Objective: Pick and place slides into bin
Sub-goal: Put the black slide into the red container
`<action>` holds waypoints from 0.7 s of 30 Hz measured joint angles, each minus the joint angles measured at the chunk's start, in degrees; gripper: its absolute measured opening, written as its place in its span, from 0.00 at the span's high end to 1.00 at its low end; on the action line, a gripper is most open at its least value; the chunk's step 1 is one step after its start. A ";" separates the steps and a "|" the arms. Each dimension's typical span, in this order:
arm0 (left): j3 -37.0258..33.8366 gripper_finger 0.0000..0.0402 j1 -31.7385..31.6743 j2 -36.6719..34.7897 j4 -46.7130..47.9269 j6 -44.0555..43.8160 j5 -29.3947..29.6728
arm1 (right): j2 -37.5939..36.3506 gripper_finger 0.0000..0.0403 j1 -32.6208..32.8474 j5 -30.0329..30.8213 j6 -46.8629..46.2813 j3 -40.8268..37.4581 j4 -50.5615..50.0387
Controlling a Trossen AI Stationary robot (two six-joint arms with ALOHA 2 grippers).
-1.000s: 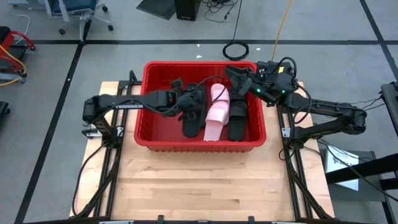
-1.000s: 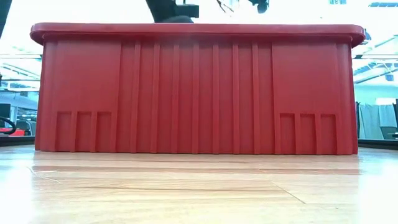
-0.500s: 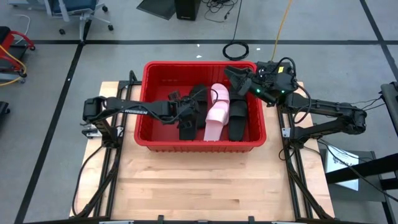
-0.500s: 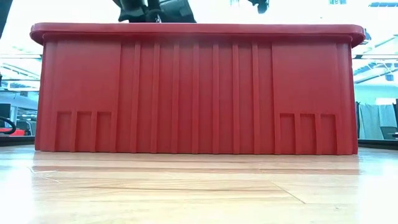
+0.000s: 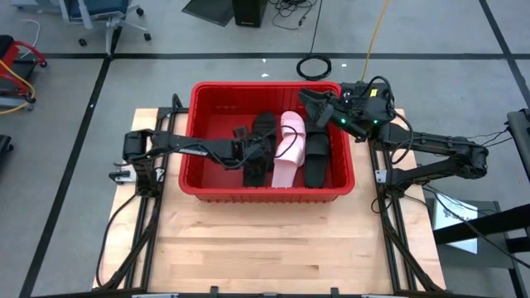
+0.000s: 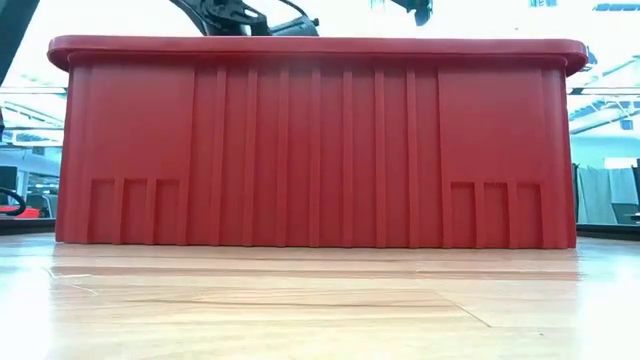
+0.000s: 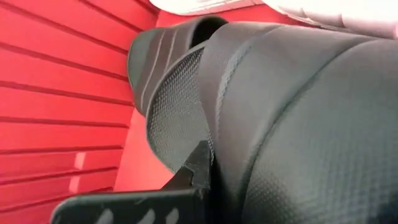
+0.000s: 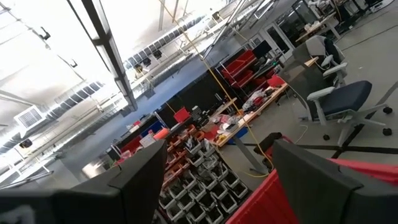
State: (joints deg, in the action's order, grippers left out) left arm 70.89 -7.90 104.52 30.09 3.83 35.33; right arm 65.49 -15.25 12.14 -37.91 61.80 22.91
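Left claw (image 5: 248,154) has dropped lower into the bin (image 5: 199,170), its arm stretched flatter. The black slide (image 5: 258,149) it carried (earlier tilted up) now rests beside the pink slide (image 5: 287,151).

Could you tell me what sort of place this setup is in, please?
Probably a robotics lab or workshop: a hall with shelves of red bins, office chairs, cables on the floor, and a wooden table.

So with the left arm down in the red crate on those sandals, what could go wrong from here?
1. The left gripper sits low inside the crate, pressed against a black sandal; pulling back could snag the strap and drag it out.
2. The pink sandal lies right beside that black one, so lifting may shove it around.
3. The right gripper hangs open over the crate's far right corner; a careless swing could clip the rim.
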 joint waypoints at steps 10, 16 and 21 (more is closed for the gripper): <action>0.93 0.94 -1.22 2.73 -2.30 1.16 -0.85 | 0.00 0.30 0.35 0.06 -1.06 -0.02 -2.19; 1.05 0.94 -1.80 4.19 -3.64 1.56 -1.47 | 0.00 0.30 0.35 0.07 -1.78 -0.02 -2.22; 1.01 0.94 -1.99 4.19 -5.42 1.84 -1.44 | 0.00 0.30 0.35 0.13 -1.63 -0.02 -2.80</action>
State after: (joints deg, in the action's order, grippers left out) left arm 71.90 -9.89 108.70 24.66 5.67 33.89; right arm 65.49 -14.90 12.27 -39.54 61.78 20.11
